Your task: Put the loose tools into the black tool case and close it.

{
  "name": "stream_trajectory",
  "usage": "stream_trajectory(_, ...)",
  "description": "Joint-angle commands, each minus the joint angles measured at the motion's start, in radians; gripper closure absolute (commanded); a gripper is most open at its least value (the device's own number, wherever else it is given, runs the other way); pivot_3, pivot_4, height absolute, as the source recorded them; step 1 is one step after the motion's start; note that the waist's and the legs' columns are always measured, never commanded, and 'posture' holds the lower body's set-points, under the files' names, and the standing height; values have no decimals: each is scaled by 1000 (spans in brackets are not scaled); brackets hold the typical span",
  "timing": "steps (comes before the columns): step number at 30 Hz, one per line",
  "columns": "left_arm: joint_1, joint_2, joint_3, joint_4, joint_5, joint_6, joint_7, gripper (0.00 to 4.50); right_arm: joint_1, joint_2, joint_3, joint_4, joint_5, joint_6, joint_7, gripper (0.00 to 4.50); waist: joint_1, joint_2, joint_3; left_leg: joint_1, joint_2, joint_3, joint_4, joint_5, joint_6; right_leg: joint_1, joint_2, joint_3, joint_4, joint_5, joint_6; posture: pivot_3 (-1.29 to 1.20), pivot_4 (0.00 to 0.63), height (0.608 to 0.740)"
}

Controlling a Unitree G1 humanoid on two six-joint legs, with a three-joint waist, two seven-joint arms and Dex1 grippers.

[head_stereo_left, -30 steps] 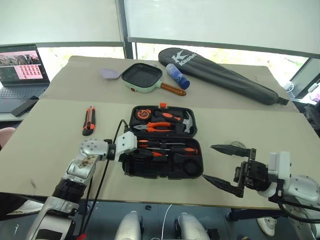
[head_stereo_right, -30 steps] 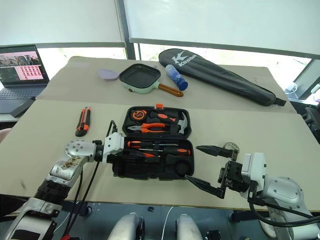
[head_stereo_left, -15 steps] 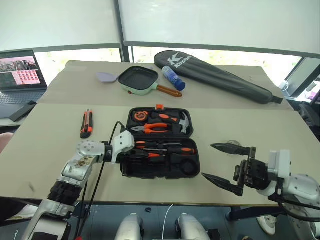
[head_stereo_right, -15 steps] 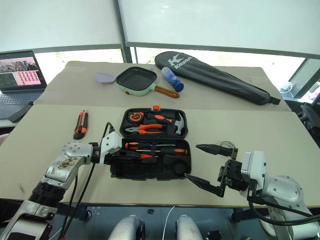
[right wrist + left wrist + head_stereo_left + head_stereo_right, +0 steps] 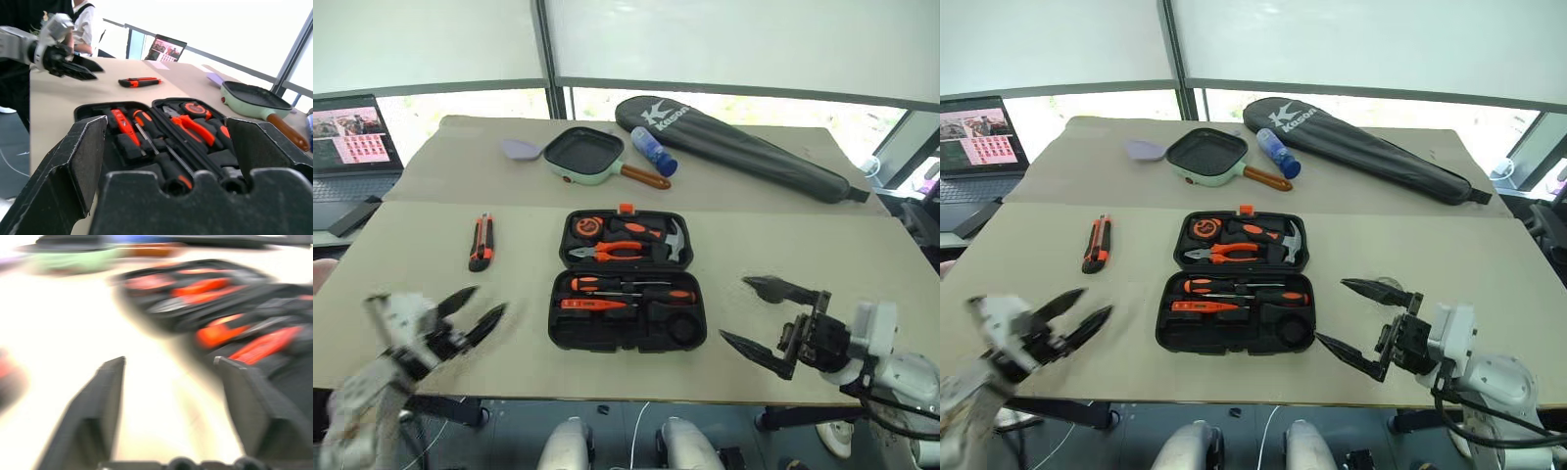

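The beige surface [image 5: 401,264] carries everything. At its far edge lies the long black racket bag [image 5: 734,147], with the green square pan [image 5: 585,155] to its left. The black tool case [image 5: 626,279] lies open at the middle, lid flat toward the far side. Two orange-and-black screwdrivers [image 5: 631,289] and the small orange tester screwdriver [image 5: 592,305] sit in the near half's slots; pliers [image 5: 612,251] and hammer [image 5: 668,238] are in the lid. The utility knife [image 5: 481,242] lies loose left of the case, well apart. The left end effector [image 5: 470,318] hovers open and empty near the front left edge. The right end effector [image 5: 766,318] hangs open and empty right of the case.
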Motion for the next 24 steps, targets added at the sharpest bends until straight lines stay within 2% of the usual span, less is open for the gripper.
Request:
stream_trajectory(1, 67, -43, 110, -19, -34, -14, 101, 45, 20, 22, -22, 14, 10, -56, 11, 0, 5, -1, 0, 0, -1, 0, 0, 0, 0, 0, -2, 0, 0, 0, 1, 0, 150, 740)
stream_trajectory(6, 122, -83, 158, -49, -76, -5, 158, 45, 52, 30, -36, 53, 43, -64, 49, 0, 16, -4, 1, 0, -1, 2, 0, -1, -2, 1, -4, -1, -4, -4, -4, 0, 150, 740)
stream_trajectory(10, 104, -65, 149, -73, -87, 27, 204, 45, 48, 42, -32, 56, 43, -85, 53, 0, 14, -5, 1, 0, -1, 2, 0, -1, -2, 1, -4, -1, -3, -4, -4, 0, 150, 740)
stream_trajectory(15, -196, 38, 33, -105, -120, 364, 447, 45, -34, 61, 8, -30, 84, -24, -29, 0, 25, -5, 2, 0, -1, 2, 0, -1, -2, 1, -3, -3, -1, -2, 0, 0, 150, 740)
stream_trajectory(18, -368, 98, -49, -42, -68, 508, 531, 45, -75, 68, 32, -53, 79, -3, -58, 0, 22, -8, 2, 1, -2, 2, 0, 0, -1, 2, -2, -3, -1, 1, 2, 0, 150, 740)
stream_trajectory(21, -570, 109, -140, 119, -25, 555, 548, 45, -112, 79, 56, -57, 70, 3, -78, 0, 15, -8, 2, 0, -3, 2, 0, 1, 0, 1, -1, -3, -1, 1, 2, 0, 150, 740)
stream_trajectory(24, -698, 126, -231, 290, 63, 546, 547, 45, -127, 84, 71, -52, 63, 2, -80, 0, 6, -8, 3, -1, -5, 2, -2, 0, -1, -1, -1, -2, -1, 1, 2, 0, 150, 740)
